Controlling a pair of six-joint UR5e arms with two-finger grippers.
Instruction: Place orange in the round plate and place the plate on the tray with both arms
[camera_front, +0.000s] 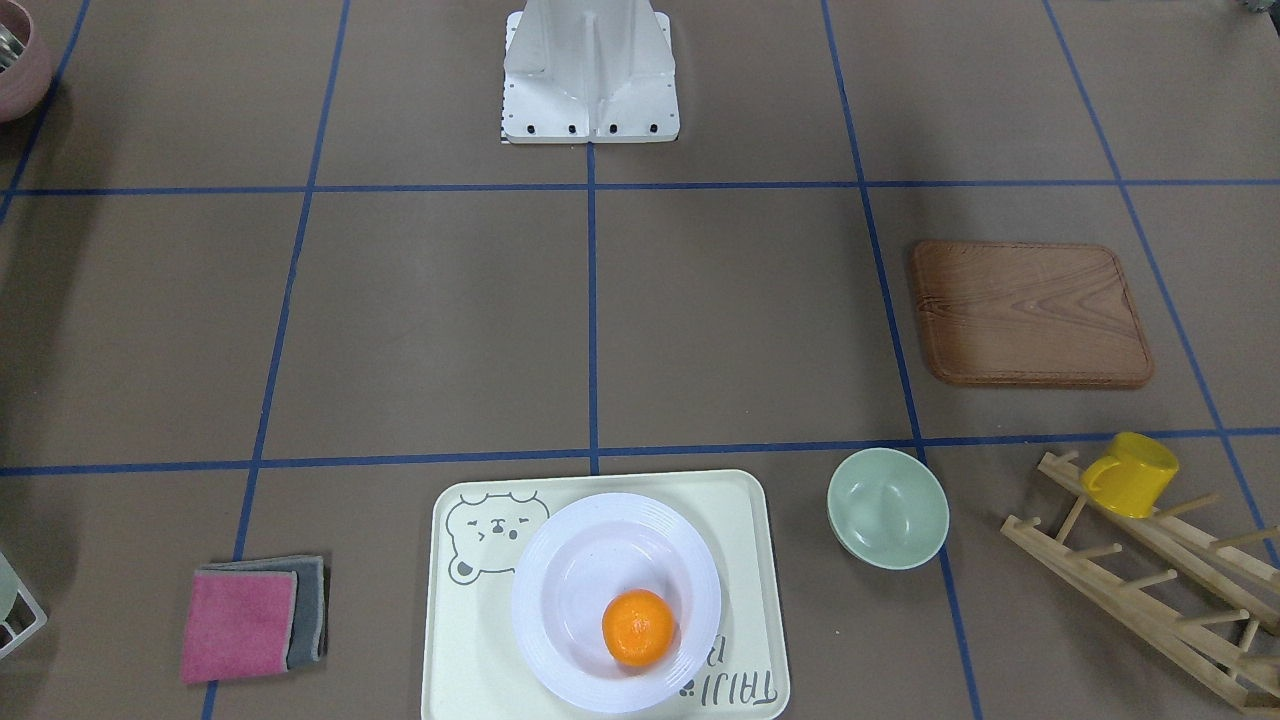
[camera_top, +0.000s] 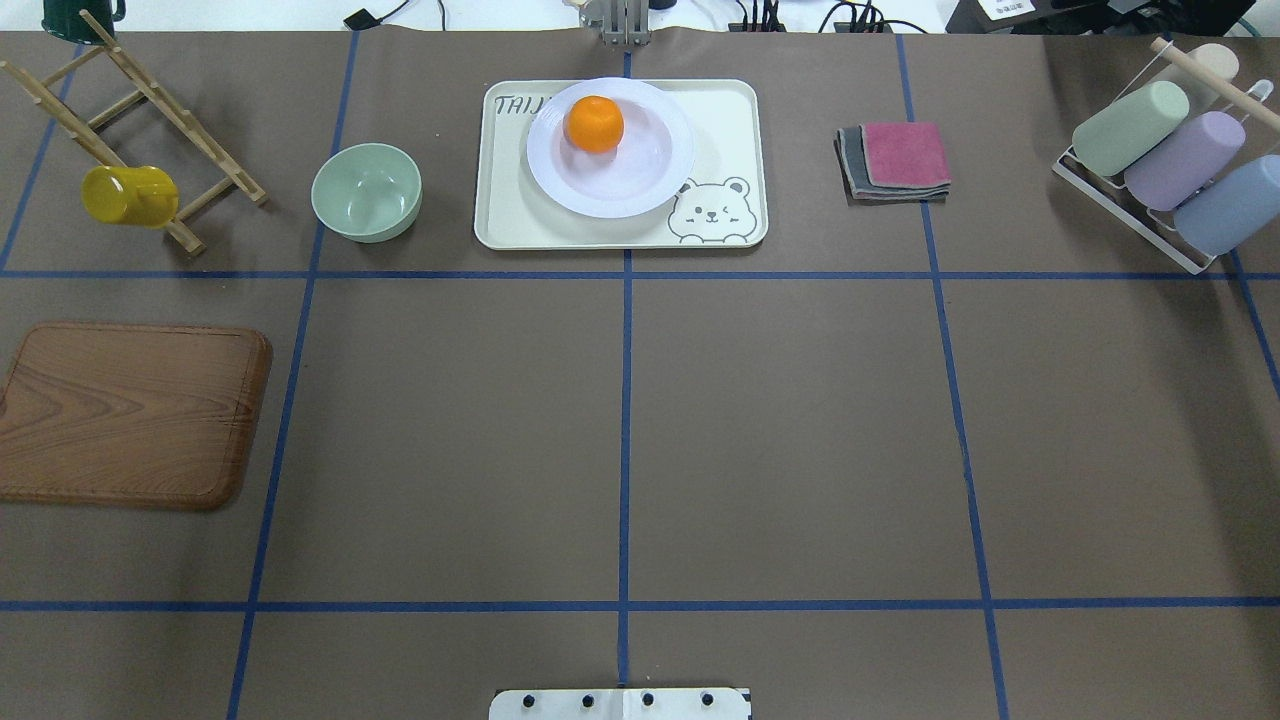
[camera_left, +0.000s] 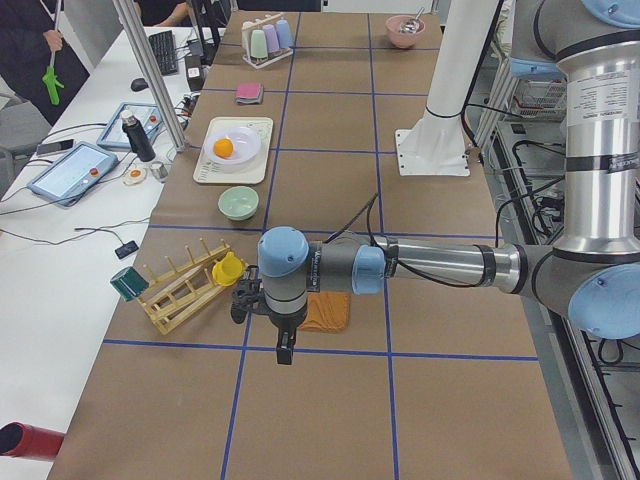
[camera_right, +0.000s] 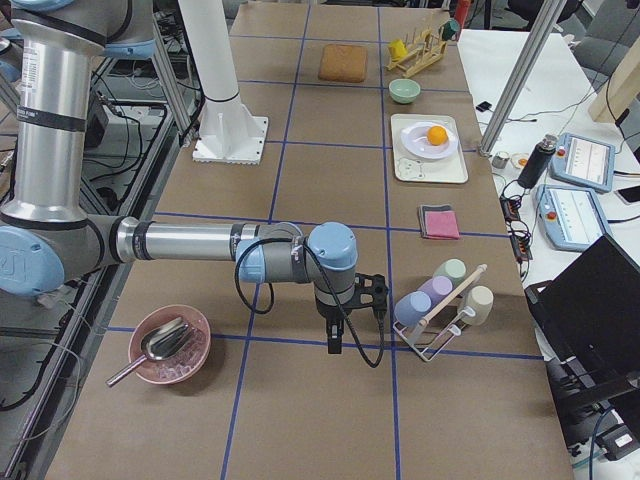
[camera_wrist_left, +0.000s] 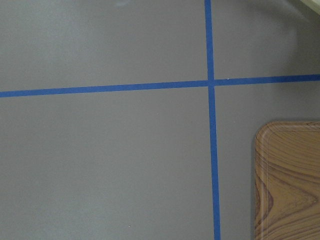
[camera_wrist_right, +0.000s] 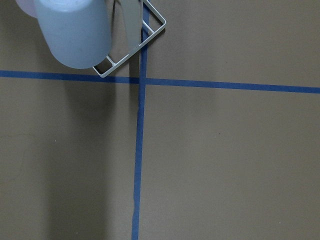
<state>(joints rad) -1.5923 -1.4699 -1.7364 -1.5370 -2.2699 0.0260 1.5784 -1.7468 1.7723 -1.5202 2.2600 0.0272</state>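
Orange fruit sat in white china: the orange (camera_front: 638, 627) lay inside the round plate (camera_front: 575, 565), off-centre against the sunken slope on the operators' side. The plate rested on the tray (camera_front: 470, 650), covering part of its lettering. By that layout the task looked complete.

The left arm (camera_left: 400, 265) hung beside the wooden board (camera_top: 120, 415), and the right arm (camera_right: 190, 242) hung beside the white wire rack of pastel cups (camera_top: 1170, 150). Both were well apart from the tray. Their jaws showed only in the side views, so I could not tell whether they were spread or pressed together, though nothing appeared to be held.

The plate sat toward the tray's operator-side edge, its rim very near the raised lip. If it was perched on that lip, a knock could tip it or set the orange rolling. Any careless swing of the right arm risked clipping the cup rack. The left arm had the yellow mug (camera_front: 1130, 472) on its wooden peg rack (camera_front: 1150, 590) close by.

The tabletop (camera_top: 800, 430) was covered in brown paper gridded with blue tape. It also carried a pale green bowl (camera_front: 887, 507), folded pink and grey cloths (camera_front: 240, 625) and a pink bowl holding a spoon (camera_right: 170, 345). A side bench alongside held control tablets (camera_left: 75, 170), and a person stood by it.
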